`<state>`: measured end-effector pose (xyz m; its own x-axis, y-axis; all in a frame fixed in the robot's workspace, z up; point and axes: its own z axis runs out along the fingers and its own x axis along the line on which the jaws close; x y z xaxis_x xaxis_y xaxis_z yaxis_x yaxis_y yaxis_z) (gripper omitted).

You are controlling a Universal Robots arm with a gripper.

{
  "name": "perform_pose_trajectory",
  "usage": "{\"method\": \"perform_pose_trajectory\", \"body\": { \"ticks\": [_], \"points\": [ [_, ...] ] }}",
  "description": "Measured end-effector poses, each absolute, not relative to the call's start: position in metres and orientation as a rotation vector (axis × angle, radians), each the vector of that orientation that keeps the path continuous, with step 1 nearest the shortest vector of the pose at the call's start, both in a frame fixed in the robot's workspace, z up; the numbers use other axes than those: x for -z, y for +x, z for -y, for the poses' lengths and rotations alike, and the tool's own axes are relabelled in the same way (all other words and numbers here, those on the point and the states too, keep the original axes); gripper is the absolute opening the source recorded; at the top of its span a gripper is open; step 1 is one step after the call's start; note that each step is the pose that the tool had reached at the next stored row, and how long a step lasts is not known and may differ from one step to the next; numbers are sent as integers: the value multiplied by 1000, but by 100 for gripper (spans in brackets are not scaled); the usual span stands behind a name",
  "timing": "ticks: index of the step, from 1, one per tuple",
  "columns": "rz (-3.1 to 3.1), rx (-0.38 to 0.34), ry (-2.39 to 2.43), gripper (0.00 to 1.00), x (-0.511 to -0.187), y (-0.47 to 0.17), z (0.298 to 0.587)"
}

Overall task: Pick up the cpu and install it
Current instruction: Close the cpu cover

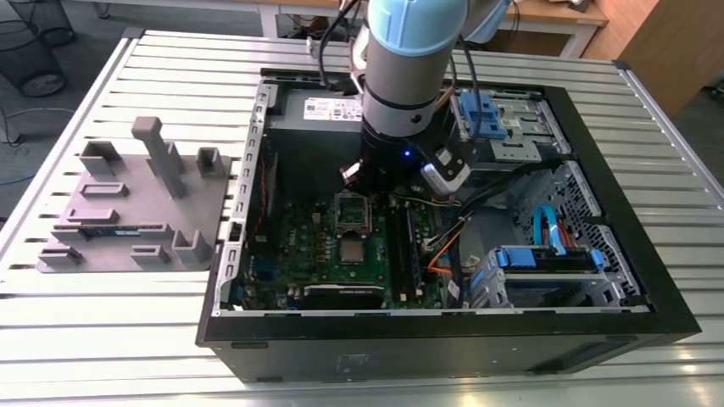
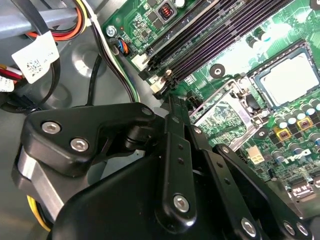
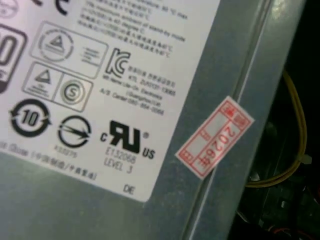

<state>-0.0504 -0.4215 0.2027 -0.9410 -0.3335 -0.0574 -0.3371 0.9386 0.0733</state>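
The small, flat, square cpu (image 2: 292,77) with the shiny silver metal top is seen lying in its seat on the green motherboard (image 2: 239,56), just beside the rectangular metal socket frame (image 2: 223,113), which appears raised and not clamped over it. The black, link-armed gripper (image 2: 171,102) is held above the board near the long dark memory slots (image 2: 225,35), apart from the cpu, its fingers pressed together with nothing seen between them. With the chip judged unclamped, it could be nudged askew by a low pass, and socket contacts could be bent. The thin black and white cables (image 2: 120,70) close by could be snagged.
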Motion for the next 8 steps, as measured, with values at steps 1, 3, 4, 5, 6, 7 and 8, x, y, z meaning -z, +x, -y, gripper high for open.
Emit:
{"method": "perform_pose_trajectory", "body": {
  "ticks": [1,3,4,5,6,7,8],
  "points": [
    [-3048,-127,-535,11,-203,-51,422],
    [-3045,-127,-550,11,-204,-51,422],
    [-3044,-127,-558,11,-204,-51,422],
    [-3042,-127,-566,11,-204,-51,422],
    [-3040,-128,-575,11,-205,-51,422],
    [-3038,-128,-583,11,-205,-51,422],
    [-3037,-128,-591,11,-206,-52,422]
  ]
}}
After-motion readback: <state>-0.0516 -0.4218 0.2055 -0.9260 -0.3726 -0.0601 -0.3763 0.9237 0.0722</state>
